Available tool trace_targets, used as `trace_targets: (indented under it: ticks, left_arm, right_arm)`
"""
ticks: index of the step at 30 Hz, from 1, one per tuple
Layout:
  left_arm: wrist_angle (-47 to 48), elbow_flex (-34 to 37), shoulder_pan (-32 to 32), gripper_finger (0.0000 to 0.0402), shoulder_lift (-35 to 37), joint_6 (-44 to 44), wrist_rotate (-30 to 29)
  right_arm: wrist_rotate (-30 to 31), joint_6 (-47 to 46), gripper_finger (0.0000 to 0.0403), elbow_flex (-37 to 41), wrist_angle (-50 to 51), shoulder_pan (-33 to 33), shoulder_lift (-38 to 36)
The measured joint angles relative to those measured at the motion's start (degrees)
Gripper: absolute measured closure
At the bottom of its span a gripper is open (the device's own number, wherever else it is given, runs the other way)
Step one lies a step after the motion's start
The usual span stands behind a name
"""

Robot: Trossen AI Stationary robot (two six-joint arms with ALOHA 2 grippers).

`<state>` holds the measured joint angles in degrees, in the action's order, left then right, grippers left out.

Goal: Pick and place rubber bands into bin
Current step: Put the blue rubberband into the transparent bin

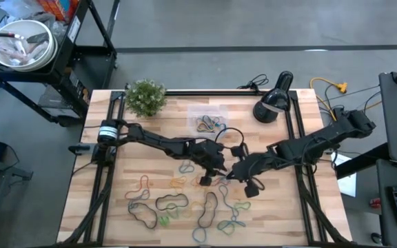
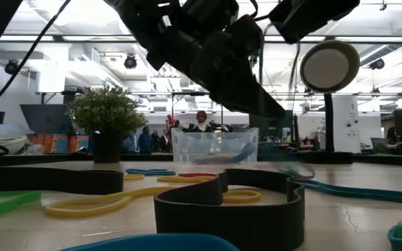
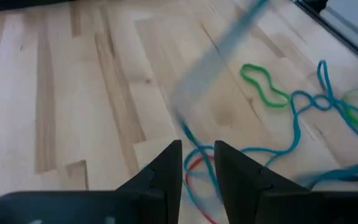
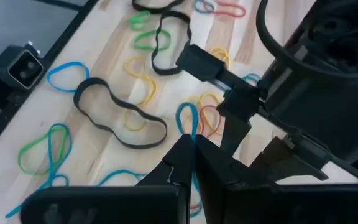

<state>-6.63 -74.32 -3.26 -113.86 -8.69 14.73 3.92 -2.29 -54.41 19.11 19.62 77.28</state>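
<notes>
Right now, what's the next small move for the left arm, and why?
Probably close the left gripper. Its fingers stand apart low over the table with a strand of the blue rubber band running between them, so a pinch should catch it before lifting toward the bin. The right gripper is shut close by.

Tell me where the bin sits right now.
High view: the bin sits near the table's far edge, between the plant and black lamp, already holding some bands.

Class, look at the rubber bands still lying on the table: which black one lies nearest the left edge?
The black rubber band in the front-left cluster: a wavy loop beside a small green band. The other black bands lie further right, toward the table's middle.
</notes>
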Motion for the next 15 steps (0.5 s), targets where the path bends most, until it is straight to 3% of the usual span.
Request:
trace_targets:
  ticks: [15]
  left_arm:
    - [0.12, 2.59, -1.30, 0.0324, -0.15, -4.30, 0.01]
  right_arm:
    - [-1.35, 4.44, 0.0394, -8.86, 1.60, -0.02, 3.12]
